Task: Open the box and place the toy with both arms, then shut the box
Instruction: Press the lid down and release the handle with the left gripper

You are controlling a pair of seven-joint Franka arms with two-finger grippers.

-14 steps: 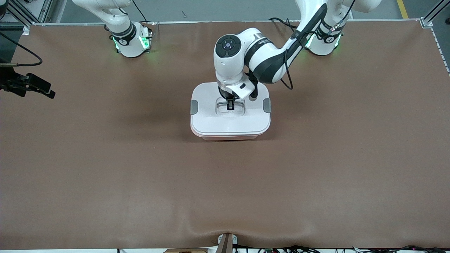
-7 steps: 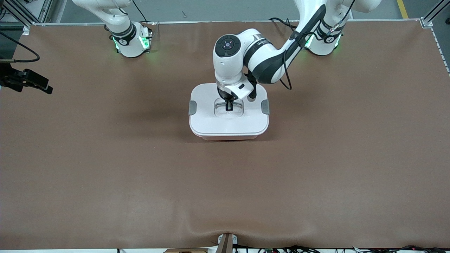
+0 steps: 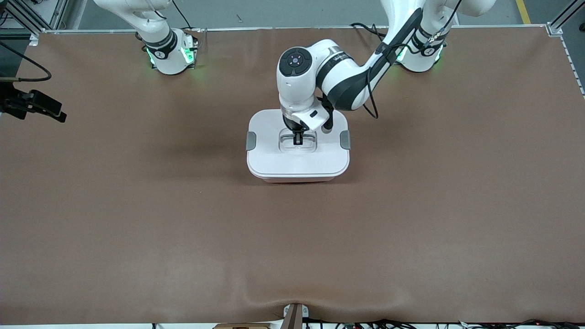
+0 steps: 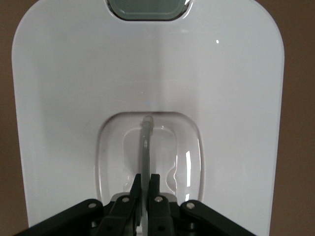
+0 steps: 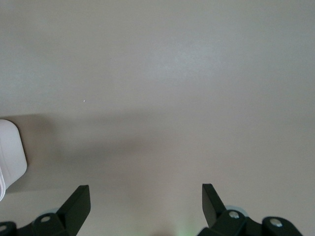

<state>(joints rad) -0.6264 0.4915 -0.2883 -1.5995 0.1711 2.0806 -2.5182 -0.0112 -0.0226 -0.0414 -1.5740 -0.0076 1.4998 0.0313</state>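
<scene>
**LID LIFT: GRIP STATUS AND AXIS CHECK**

Box [image 3: 298, 161] located just toward 12 o'clock of table [image 3: 137, 219] centre, lid [image 3: 274, 157] on, long axis laid along the 3-to-9 line, one grey clip [image 3: 251, 140] at 9 o'clock and one [image 3: 345, 139] at 3 o'clock. Toy not visible in any view (possibly inside the box already, which cannot be confirmed).

Left gripper [image 3: 299, 138] positioned straight down in the lid's recess, fingers [image 4: 154, 189] pressed together on the thin grey handle [image 4: 145, 142]. Handle bar aligned with the box's long axis, pointing toward a clip in the left wrist view; pinched across from 12 and 6 o'clock. No offset between gripper and handle, so a next move, judged from this grip, would go straight up or straight down only. Left arm clearly the nearer of the two.

Right gripper [image 3: 51, 112] parked at the 9 o'clock edge of the table, well apart from the box, fingers spread wide, nothing between them. Waiting.

Compared with one second ago: box and lid shifted slightly toward 9 o'clock together with the left gripper; right gripper drawn slightly farther toward the 9 o'clock edge. Grip unchanged.

Judged risk: tub dragged along with the lid if lifted with clips engaged.
</scene>
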